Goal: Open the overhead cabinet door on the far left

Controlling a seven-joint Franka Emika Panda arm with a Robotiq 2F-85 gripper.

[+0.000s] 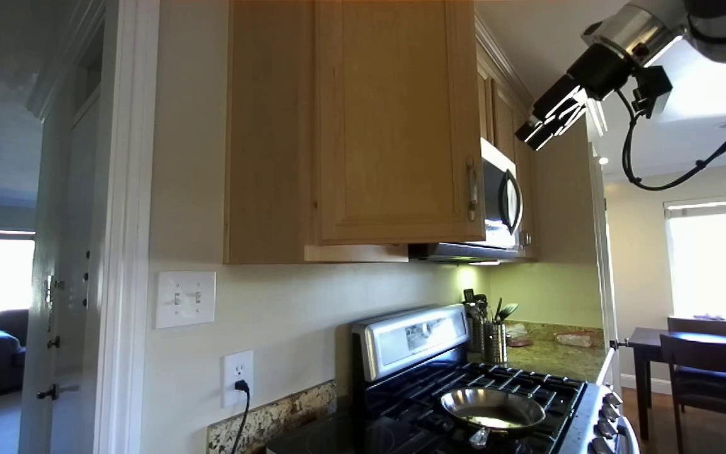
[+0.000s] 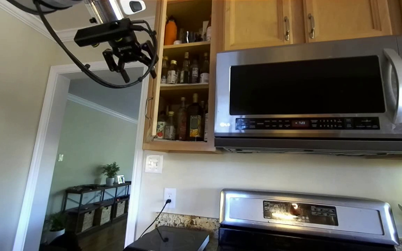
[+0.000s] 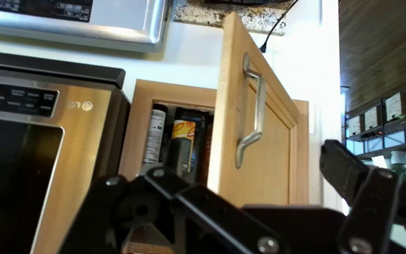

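Observation:
The overhead cabinet door (image 1: 394, 120) is honey-coloured wood and stands swung open. In an exterior view it shows nearly edge-on (image 2: 154, 80), with shelves of bottles (image 2: 181, 120) exposed beside it. Its metal bar handle (image 3: 260, 102) faces my camera in the wrist view, on the door (image 3: 273, 169) front near its free edge. My gripper (image 1: 532, 133) is open and empty, apart from the door and above the handle's level. In the wrist view the fingers (image 3: 259, 158) are spread wide, one over the cabinet opening and one beyond the door's panel. Nothing is between them.
The steel microwave (image 2: 305, 48) hangs right beside the open cabinet. Shorter wood doors (image 2: 257, 24) are above it. Below are the stove (image 2: 305, 195) and a pan (image 1: 492, 408). A doorway frame (image 2: 35, 167) stands left of the cabinet. A cable (image 2: 61, 48) loops from the arm.

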